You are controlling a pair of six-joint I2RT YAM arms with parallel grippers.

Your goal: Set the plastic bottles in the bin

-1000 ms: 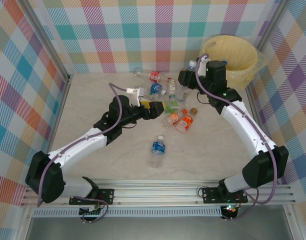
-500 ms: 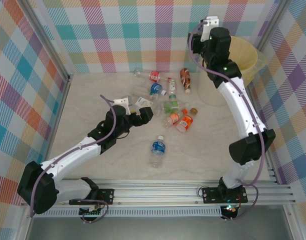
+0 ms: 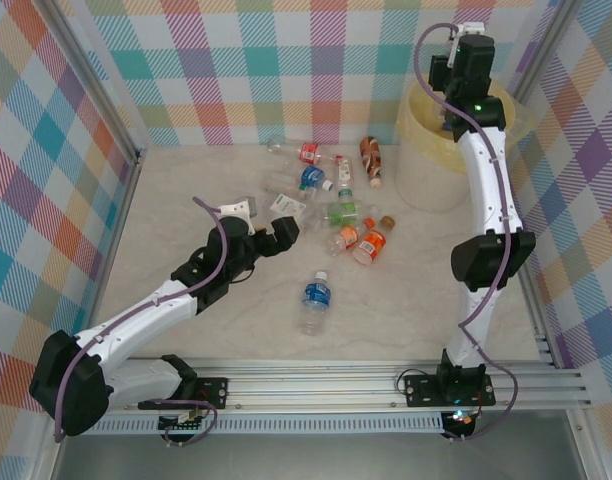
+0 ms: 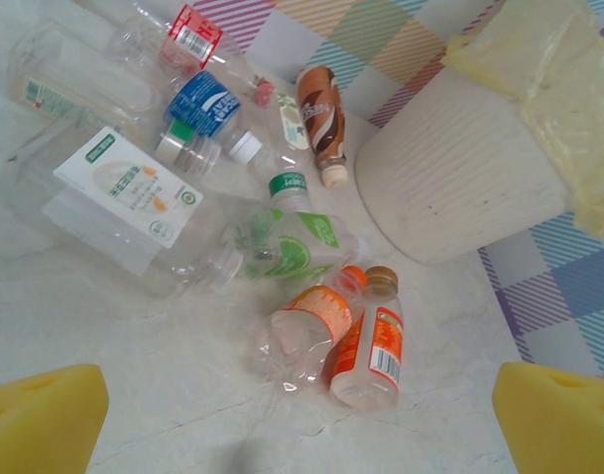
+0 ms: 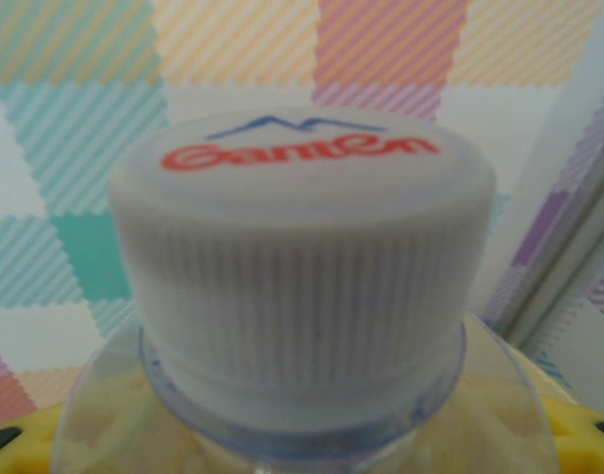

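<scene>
Plastic bottles lie in a loose heap on the table: two orange-labelled ones (image 3: 358,241) (image 4: 343,331), a green-labelled one (image 3: 341,212) (image 4: 287,247), a brown one (image 3: 370,158) (image 4: 320,111), blue- and red-labelled ones (image 3: 309,166) and a big clear one with a white label (image 4: 119,193). A blue-labelled bottle (image 3: 314,300) lies alone nearer me. My left gripper (image 3: 276,232) (image 4: 302,434) hovers open left of the heap, its yellow pads (image 4: 40,420) wide apart. My right gripper (image 3: 450,72) (image 5: 302,439) is raised over the bin (image 3: 426,140) (image 4: 460,168), shut on a clear bottle with a white cap (image 5: 302,257).
Checked walls close in the table at the back and both sides, with metal frame posts (image 3: 96,90) at the corners. The bin stands in the back right corner against the wall. Bare marble table (image 3: 186,180) spreads left of the heap.
My right arm has lifted from the heap and swung up and right to above the bin with a bottle. My left arm has drawn back toward the near left, still open.
</scene>
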